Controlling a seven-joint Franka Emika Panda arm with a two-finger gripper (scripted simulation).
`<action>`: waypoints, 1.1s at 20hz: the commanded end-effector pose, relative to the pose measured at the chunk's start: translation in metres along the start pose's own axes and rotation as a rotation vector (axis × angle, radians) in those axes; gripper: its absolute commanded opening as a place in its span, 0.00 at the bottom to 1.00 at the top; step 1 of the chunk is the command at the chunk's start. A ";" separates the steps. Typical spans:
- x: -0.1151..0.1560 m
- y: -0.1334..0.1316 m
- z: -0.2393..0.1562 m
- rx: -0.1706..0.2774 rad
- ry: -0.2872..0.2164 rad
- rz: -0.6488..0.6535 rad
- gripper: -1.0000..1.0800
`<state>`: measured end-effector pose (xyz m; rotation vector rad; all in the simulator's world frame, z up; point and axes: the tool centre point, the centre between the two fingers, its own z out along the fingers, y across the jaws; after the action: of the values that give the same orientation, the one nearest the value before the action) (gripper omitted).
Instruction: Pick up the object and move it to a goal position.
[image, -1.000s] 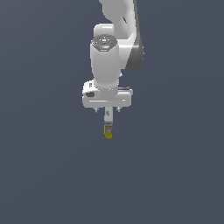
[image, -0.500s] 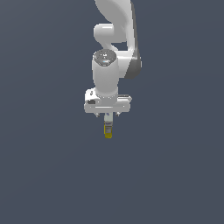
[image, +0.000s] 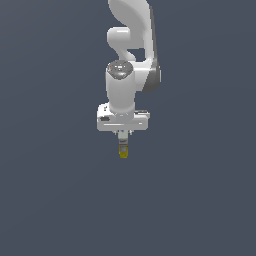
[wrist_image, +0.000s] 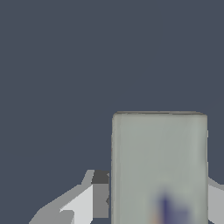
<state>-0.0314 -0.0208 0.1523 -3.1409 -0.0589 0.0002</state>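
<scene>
The object (image: 123, 151) is a small slim box standing upright below the white arm, its yellow end lowest. My gripper (image: 123, 141) is shut on its upper part and holds it, still standing on the dark surface. In the wrist view the object (wrist_image: 159, 166) fills the space between my fingers (wrist_image: 83, 202) as a pale whitish block with a bluish mark near the gripper's base. The gripper hides the object's top end in the exterior view.
A plain dark grey-blue surface (image: 55, 200) fills both views. No goal marker or other object shows.
The arm has shifted slightly, with the wrist coming a little lower. The gripper has closed on the object.
</scene>
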 end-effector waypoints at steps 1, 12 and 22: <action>0.000 0.000 0.000 0.000 0.000 0.000 0.00; -0.003 -0.006 -0.012 0.000 0.001 -0.001 0.00; -0.021 -0.037 -0.075 -0.002 0.000 0.000 0.00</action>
<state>-0.0505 0.0090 0.2149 -3.1421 -0.0590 0.0011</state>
